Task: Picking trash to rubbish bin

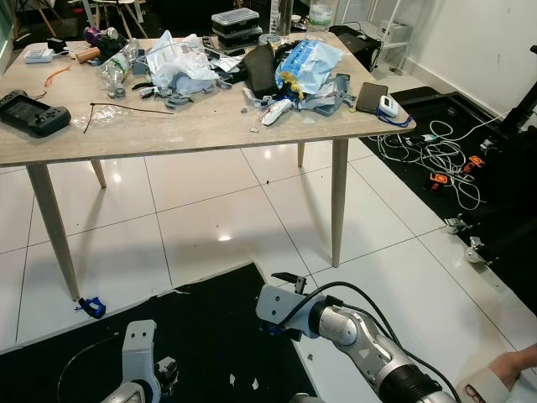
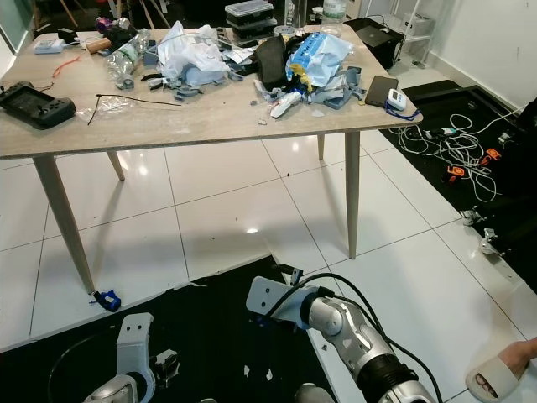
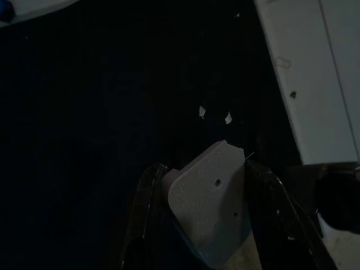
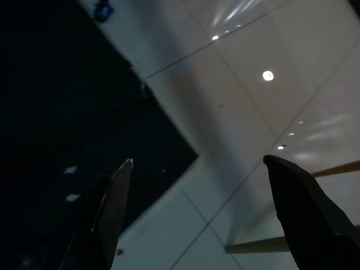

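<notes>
bright head views, dim wrist views

evenly and brightly lit from overhead, with lamp glare on the glossy white floor tiles (image 1: 225, 238) near centre. soft shadows under the table (image 1: 210, 126). sharp throughout, slight bending toward the edges. very dark in the left wrist view; murky in the right, with small glints at 1 o'clock and blurred black fingers (image 4: 109, 208).

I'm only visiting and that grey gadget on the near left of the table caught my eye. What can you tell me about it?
The controller is a dark grey, plastic-looking handheld device, wide and flat, with a dark screen in the middle and rounded grips at both ends. It lies flat on the pale wooden table, near its front left edge and set at a slant. A thin black cable lies just beside it; nothing rests on it.
</notes>
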You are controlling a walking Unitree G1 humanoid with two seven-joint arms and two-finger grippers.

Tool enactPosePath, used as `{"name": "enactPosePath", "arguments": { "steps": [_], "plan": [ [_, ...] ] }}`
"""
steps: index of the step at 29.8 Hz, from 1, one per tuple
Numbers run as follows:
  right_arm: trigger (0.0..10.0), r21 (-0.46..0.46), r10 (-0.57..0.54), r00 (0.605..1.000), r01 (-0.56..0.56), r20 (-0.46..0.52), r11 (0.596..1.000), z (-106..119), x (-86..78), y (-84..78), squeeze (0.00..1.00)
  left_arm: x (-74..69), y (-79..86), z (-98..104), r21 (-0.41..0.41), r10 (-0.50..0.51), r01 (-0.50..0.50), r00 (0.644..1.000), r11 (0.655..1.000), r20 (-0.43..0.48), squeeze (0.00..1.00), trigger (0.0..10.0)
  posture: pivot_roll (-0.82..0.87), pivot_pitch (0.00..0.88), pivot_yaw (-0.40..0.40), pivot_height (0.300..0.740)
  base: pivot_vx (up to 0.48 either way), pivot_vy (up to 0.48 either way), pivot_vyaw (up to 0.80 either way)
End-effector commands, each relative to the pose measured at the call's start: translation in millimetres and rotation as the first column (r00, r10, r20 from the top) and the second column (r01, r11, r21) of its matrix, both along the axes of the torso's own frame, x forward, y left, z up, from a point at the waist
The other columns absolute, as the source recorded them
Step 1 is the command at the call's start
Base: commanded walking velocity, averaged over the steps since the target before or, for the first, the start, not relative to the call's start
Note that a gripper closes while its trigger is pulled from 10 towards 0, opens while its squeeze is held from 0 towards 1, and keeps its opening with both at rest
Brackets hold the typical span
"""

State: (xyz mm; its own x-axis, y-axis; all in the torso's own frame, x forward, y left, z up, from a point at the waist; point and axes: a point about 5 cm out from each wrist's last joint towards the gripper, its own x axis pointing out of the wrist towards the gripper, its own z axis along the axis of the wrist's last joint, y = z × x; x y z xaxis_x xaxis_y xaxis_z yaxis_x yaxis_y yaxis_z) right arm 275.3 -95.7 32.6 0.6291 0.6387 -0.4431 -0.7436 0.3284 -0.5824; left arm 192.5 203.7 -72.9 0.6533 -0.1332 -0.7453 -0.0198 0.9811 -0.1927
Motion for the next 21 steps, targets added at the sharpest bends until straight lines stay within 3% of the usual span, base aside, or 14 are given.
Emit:
{"name": "enactPosePath", "arguments": {
  "steps": [1,7,13,21],
  "plan": [
    [10.0,0.005,-0.004,1.000,0.003,0.019,1.000,0.3,-2.1,-0.6,0.00,-8.8,1.0,-4.4,0.012,-0.022,0.022,0.999,1.000,-0.030,0.00,10.0,-0.07,0.100,0.052,0.740,0.000,0.000,0.00],
    [10.0,0.064,-0.005,0.997,0.000,0.079,0.998,12.0,-3.6,0.9,0.00,-7.0,6.1,-2.3,0.026,-0.044,0.045,0.999,0.999,-0.025,0.00,10.0,-0.07,0.110,0.077,0.740,0.000,0.000,0.00],
    [10.0,0.085,-0.011,1.000,0.012,-0.017,0.996,9.1,-4.2,5.0,0.00,-6.9,6.6,-2.0,0.032,-0.071,0.072,0.997,0.997,-0.029,0.00,10.0,-0.07,0.116,0.089,0.740,0.000,0.000,0.00],
    [10.0,0.086,-0.009,1.000,0.010,-0.018,0.996,9.7,-5.6,7.3,0.00,-5.2,5.8,-1.3,0.032,-0.078,0.079,0.997,0.996,-0.026,0.00,10.0,-0.07,0.120,0.089,0.740,0.000,0.000,0.00]
  ]
}}
